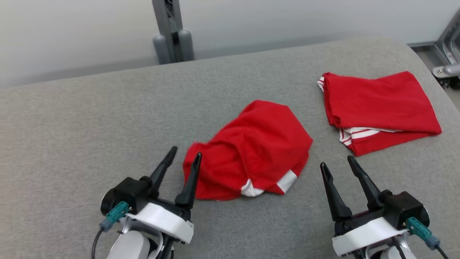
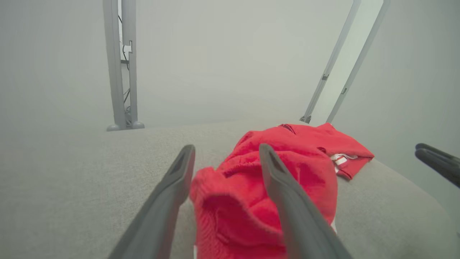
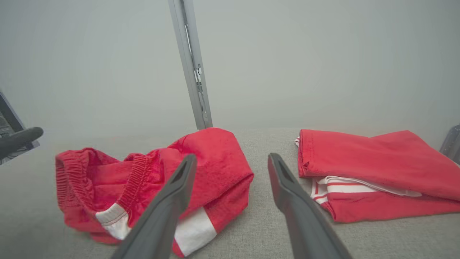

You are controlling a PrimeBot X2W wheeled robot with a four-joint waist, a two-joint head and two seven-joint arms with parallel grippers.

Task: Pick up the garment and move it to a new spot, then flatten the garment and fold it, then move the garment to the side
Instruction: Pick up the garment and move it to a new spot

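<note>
A crumpled red garment [image 1: 251, 151] with white patches at its hem lies in a heap mid-surface on the grey padded surface [image 1: 90, 126]. My left gripper [image 1: 186, 151] stands open at the heap's left edge, its right finger against the cloth without pinching it. In the left wrist view the garment [image 2: 233, 208] bulges between and beyond the spread fingers of the left gripper [image 2: 226, 146]. My right gripper [image 1: 336, 161] is open and holds nothing, to the right of the heap. In the right wrist view the garment [image 3: 212, 151] shows its elastic waistband, left of the right gripper [image 3: 231, 156].
A second red garment [image 1: 377, 108] with white stripes lies folded at the far right, also seen as the folded garment [image 3: 377, 162]. A grey metal post [image 1: 172, 32] stands behind the surface. A metal frame [image 1: 447, 54] sits past the right edge.
</note>
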